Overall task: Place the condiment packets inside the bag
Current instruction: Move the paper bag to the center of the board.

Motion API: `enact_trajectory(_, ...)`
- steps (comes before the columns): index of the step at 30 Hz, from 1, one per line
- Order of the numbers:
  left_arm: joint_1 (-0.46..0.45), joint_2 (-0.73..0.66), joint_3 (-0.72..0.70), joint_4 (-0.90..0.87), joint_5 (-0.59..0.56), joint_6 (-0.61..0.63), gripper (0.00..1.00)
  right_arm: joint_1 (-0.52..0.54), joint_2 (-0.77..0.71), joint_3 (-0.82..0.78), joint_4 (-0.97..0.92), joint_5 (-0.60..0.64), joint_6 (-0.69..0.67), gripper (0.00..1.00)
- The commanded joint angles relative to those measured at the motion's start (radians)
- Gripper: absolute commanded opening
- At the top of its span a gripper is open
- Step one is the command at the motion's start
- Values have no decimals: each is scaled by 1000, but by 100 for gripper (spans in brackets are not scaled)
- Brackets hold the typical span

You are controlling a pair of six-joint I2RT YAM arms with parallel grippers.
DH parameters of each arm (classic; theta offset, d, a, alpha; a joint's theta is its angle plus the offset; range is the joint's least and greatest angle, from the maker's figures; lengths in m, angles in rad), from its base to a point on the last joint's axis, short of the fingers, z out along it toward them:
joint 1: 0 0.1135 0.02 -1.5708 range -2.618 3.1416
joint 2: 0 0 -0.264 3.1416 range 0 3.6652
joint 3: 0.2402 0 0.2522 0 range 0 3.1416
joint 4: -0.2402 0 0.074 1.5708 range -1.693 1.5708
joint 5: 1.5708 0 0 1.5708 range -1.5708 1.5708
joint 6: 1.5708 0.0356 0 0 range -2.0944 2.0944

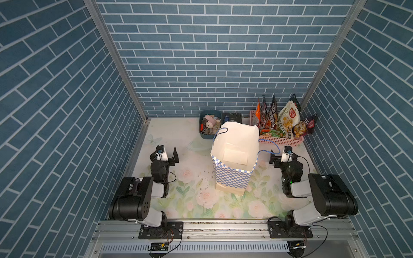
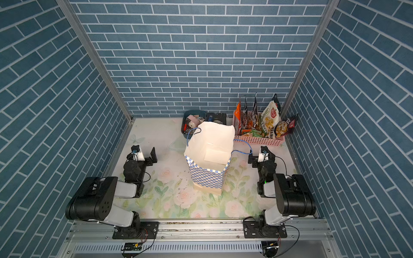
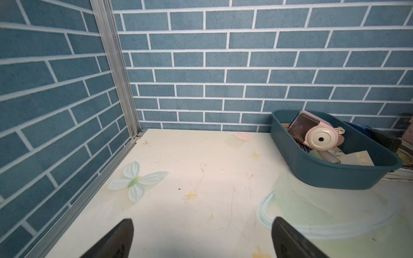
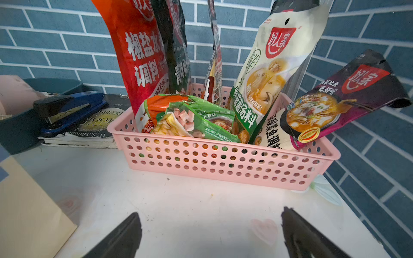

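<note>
The bag (image 1: 232, 176) (image 2: 207, 176) stands upright mid-table in both top views, blue-and-white checkered, its white mouth open. Several condiment packets stand and lie in the pink basket at the back right: cream-white (image 1: 288, 116) (image 4: 266, 73), orange (image 4: 138, 55), green (image 4: 201, 120) and dark purple (image 4: 339, 96). My left gripper (image 1: 168, 154) (image 3: 202, 223) is open and empty over bare table left of the bag. My right gripper (image 1: 280, 154) (image 4: 211, 212) is open and empty, just right of the bag, pointing at the basket.
The pink perforated basket (image 1: 281, 140) (image 4: 223, 160) sits in the back right corner. A dark teal bin (image 1: 210, 125) (image 3: 335, 176) of odds and ends stands behind the bag. A blue stapler (image 4: 69, 107) lies on a book between them. Brick-pattern walls close three sides.
</note>
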Motion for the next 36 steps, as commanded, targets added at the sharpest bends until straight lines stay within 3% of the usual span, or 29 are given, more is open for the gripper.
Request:
enact_trajectory(1, -7, 8, -8, -5, 9, 7, 100, 6, -1, 4, 0, 1, -17, 100)
enact_trajectory(27, -6, 5, -11, -4, 2, 2, 100, 6, -23, 0, -3, 16, -6, 100)
enact_trajectory(30, -4, -73, 20, -110, -94, -42, 100, 6, -164, 49, -182, 94, 20, 100)
enact_trajectory(33, -2, -201, 139, -398, -179, -86, 100, 6, -321, 175, -539, 175, 94, 100)
enact_trajectory(36, -1, -287, 274, -689, -301, -254, 100, 6, -425, 269, -847, 185, 167, 100)
